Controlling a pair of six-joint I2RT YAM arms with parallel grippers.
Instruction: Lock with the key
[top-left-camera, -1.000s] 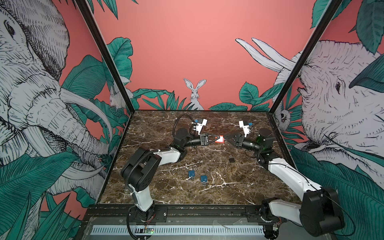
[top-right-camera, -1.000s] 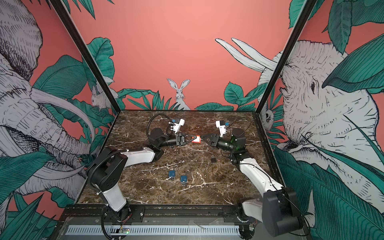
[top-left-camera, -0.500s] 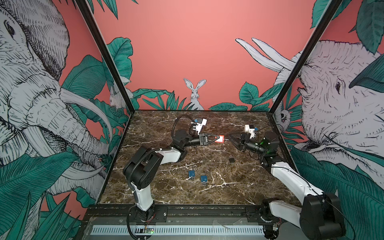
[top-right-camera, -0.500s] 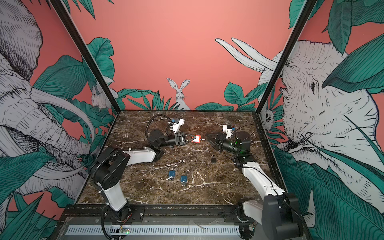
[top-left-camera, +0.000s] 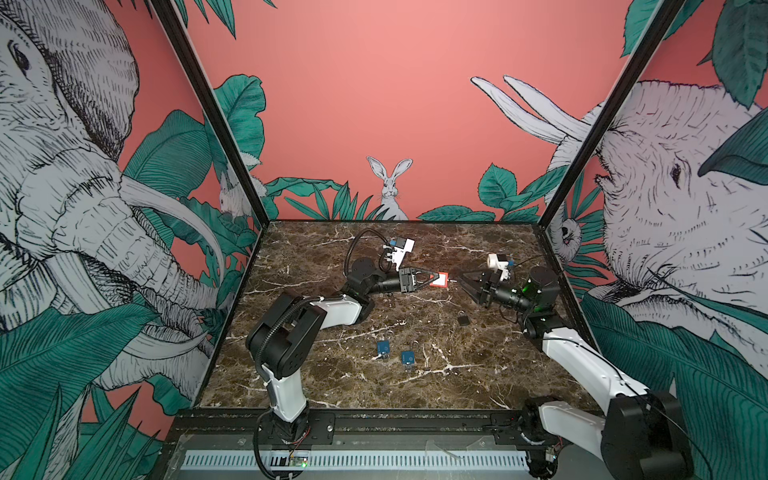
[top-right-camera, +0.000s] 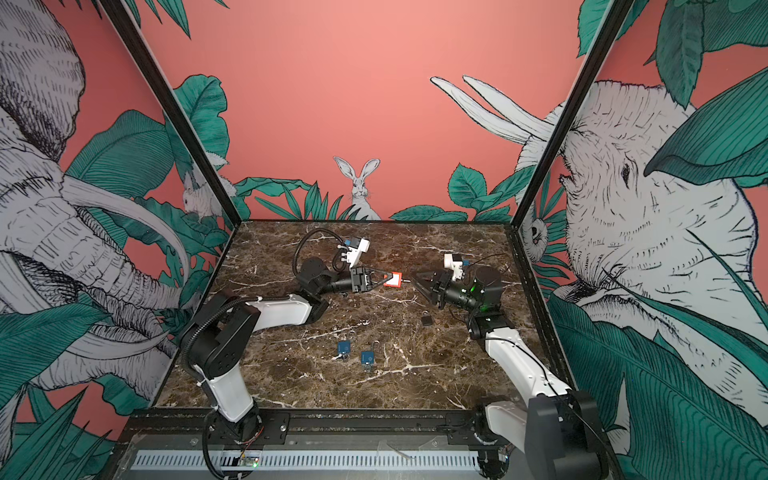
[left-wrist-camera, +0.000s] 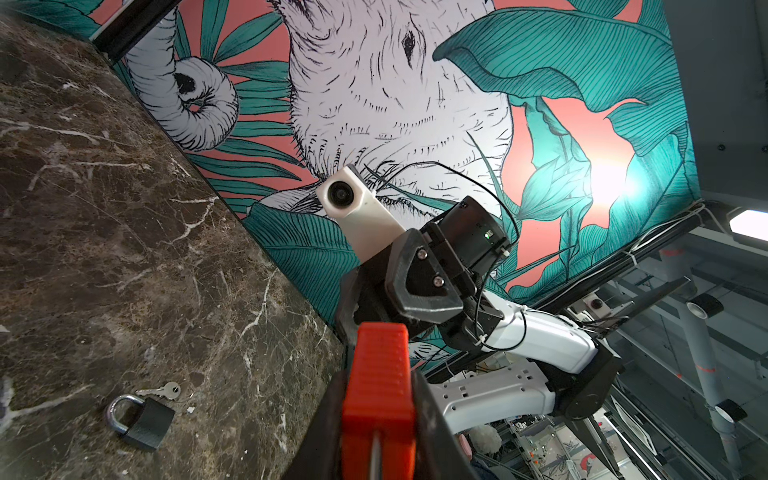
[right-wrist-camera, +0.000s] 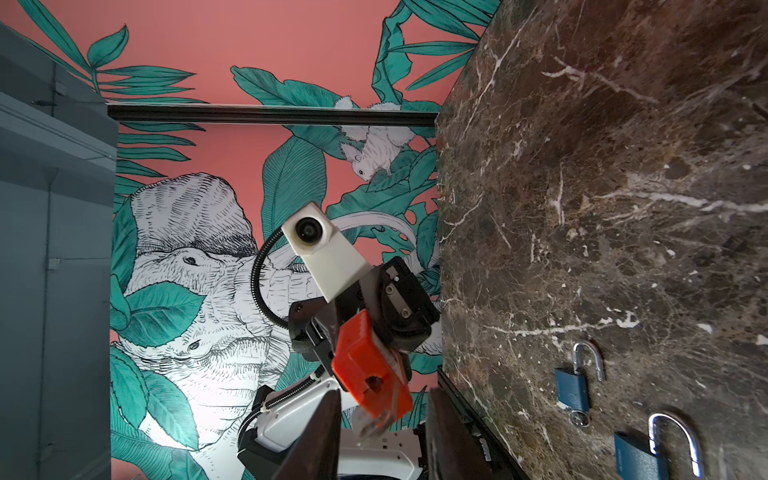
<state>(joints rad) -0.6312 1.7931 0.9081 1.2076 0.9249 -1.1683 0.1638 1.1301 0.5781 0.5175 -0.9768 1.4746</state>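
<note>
Red lock (top-left-camera: 439, 279) hangs above the marble table (top-left-camera: 316, 253), pinched in the left gripper (top-left-camera: 433, 279). A blurred key (right-wrist-camera: 376, 419) sticks out from it toward the right gripper (top-left-camera: 461, 277), whose fingers stand apart on either side, not touching it.
</note>
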